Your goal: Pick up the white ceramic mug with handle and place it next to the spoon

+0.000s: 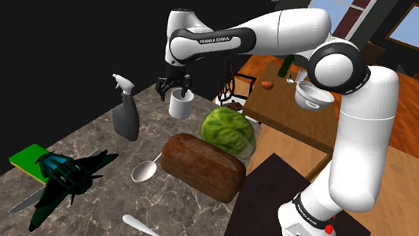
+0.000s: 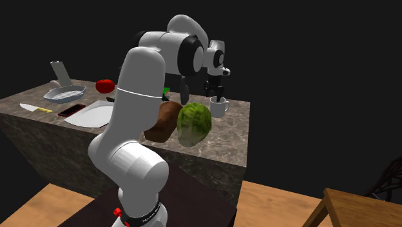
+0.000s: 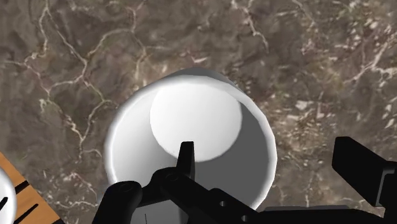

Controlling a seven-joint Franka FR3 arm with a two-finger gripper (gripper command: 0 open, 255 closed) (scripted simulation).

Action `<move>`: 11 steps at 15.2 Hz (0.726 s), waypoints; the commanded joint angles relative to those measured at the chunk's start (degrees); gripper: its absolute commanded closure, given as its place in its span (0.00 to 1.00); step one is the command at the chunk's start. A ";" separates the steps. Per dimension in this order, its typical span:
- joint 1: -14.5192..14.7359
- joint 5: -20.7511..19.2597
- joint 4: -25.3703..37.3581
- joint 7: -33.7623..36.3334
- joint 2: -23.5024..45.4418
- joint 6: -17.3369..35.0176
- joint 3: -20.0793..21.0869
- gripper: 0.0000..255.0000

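Slippage is what we are worrying about most here. The gripper is hanging straight down over the white mug, which is standing upright near the far end of the marble counter, close to its edge, with the cabbage near it. In the wrist view the fingers are standing wide apart: one is lining up over the mug's mouth and the other is sitting outside its wall, plainly clear of it, so nothing is being held yet. We are judging this to be a pinch on one side of the wall, and such a grip is carrying risks. The smooth wall may be sliding between the pads, the mug may be swinging once lifted, and a closing that is off-centre may be nudging it toward the nearby edge. The way back is also looking crowded. The spoon is lying just beside the bread loaf, toward the middle of the counter, so a low carry may be clipping the cabbage or the loaf. A second spoon is lying by the near edge, so we are seeing some doubt about which one is meant.
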 commanded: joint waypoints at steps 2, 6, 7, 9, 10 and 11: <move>0.06 -0.13 -1.46 0.15 0.62 2.10 -0.04 0.00; 0.07 -0.15 -1.71 0.17 0.76 2.48 -0.06 0.00; 0.07 -0.15 -1.71 0.17 0.76 2.48 -0.06 0.00; 0.07 -0.15 -1.71 0.17 0.76 2.48 -0.06 0.00; 0.07 -0.15 -1.71 0.17 0.75 2.47 -0.06 0.00; 0.07 -0.15 -1.71 0.17 0.75 2.47 -0.06 1.00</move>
